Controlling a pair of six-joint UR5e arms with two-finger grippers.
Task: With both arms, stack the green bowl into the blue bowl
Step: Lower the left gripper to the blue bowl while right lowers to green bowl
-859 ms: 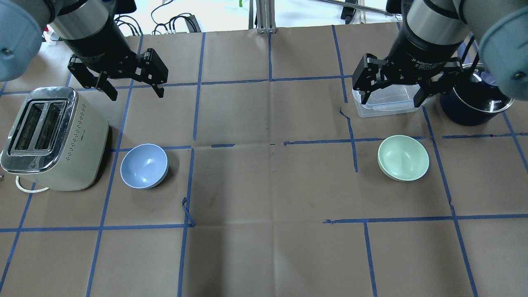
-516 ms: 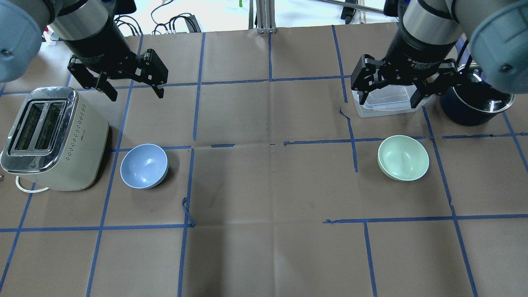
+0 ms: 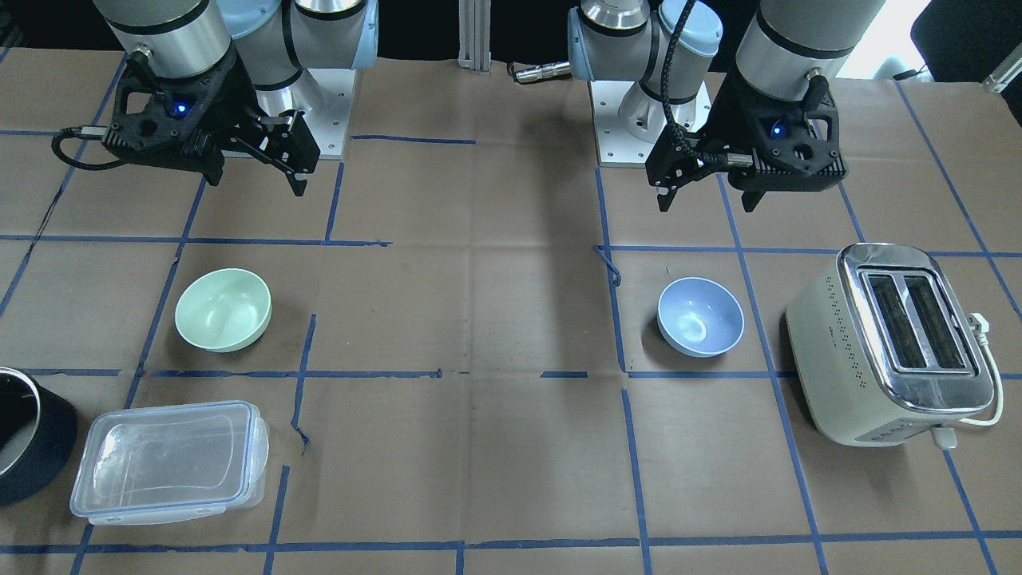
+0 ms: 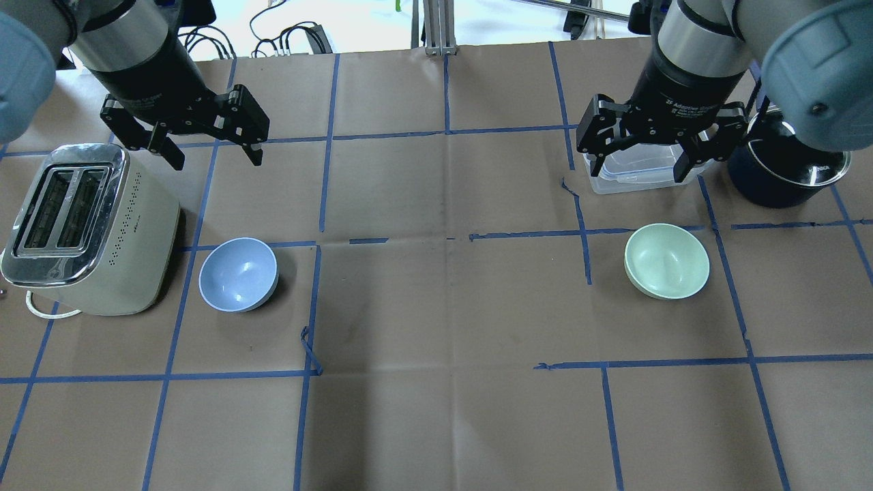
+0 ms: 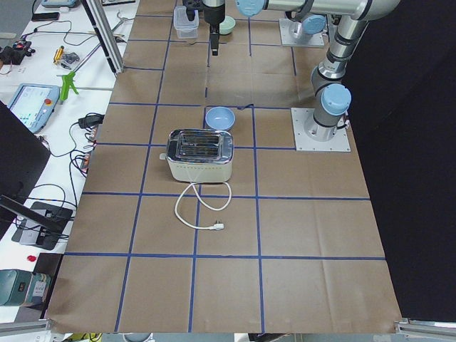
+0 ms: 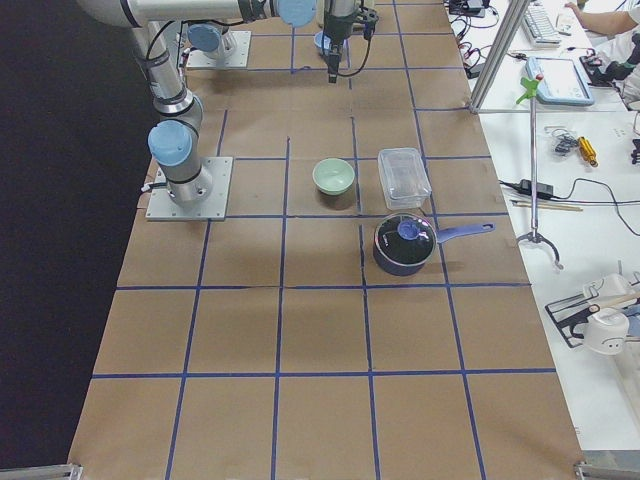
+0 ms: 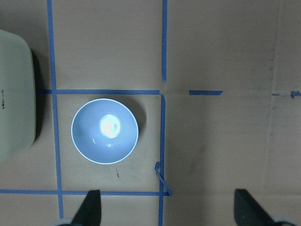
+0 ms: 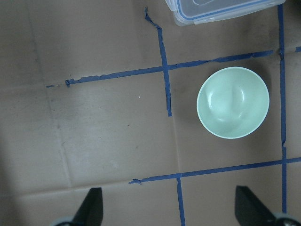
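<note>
The green bowl (image 4: 667, 262) stands upright on the right half of the paper-covered table; it also shows in the front view (image 3: 223, 310) and the right wrist view (image 8: 233, 102). The blue bowl (image 4: 238, 274) stands upright on the left half, next to the toaster; it also shows in the front view (image 3: 700, 316) and the left wrist view (image 7: 105, 131). My left gripper (image 4: 217, 160) hangs open and empty above the table, beside the blue bowl. My right gripper (image 4: 640, 172) hangs open and empty over the table, near the green bowl.
A cream toaster (image 4: 89, 225) with its cord stands left of the blue bowl. A clear lidded plastic container (image 3: 172, 459) and a dark pot (image 4: 784, 170) sit beyond the green bowl. Blue tape lines cross the paper; a loose tape curl (image 4: 310, 348) lies near the blue bowl.
Both grippers have shifted a little to the left in the overhead view and stay open. The bowls have not moved.
</note>
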